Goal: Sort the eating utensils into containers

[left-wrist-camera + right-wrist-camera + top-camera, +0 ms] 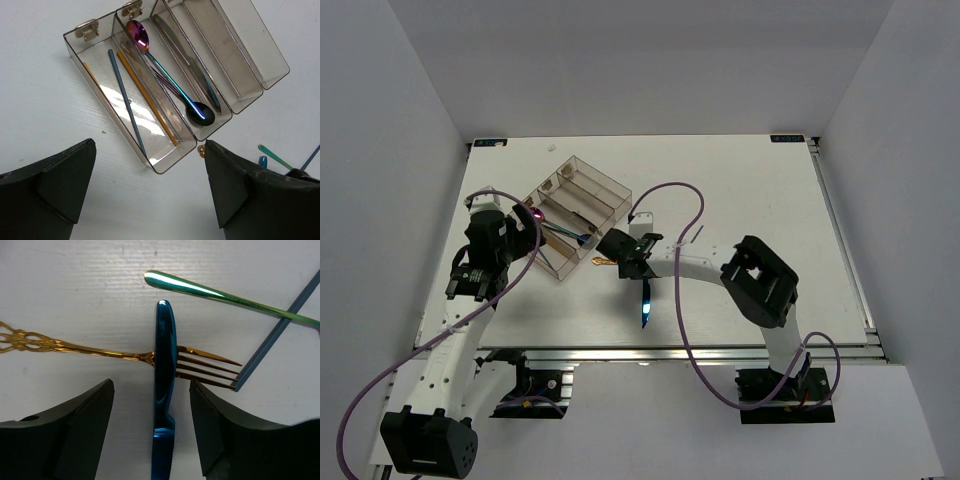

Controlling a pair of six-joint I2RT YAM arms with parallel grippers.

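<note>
The clear four-compartment tray (605,180) stands at the back left. In the left wrist view its (272,80) first compartment holds a blue chopstick (125,100) and a gold chopstick (147,97). The second holds a purple-rainbow spoon (137,34) and a black spoon (200,114). The third holds a dark knife (190,65). My left gripper (150,200) is open and empty over the table beside the tray's near corner. My right gripper (152,430) is open, its fingers either side of a blue knife (164,365) lying across a gold fork (75,347).
An iridescent green handle (210,290) and a loose blue chopstick (280,332) lie just beyond the fork's tines. The right arm's purple cable (675,195) loops over the middle of the table. White walls stand on three sides.
</note>
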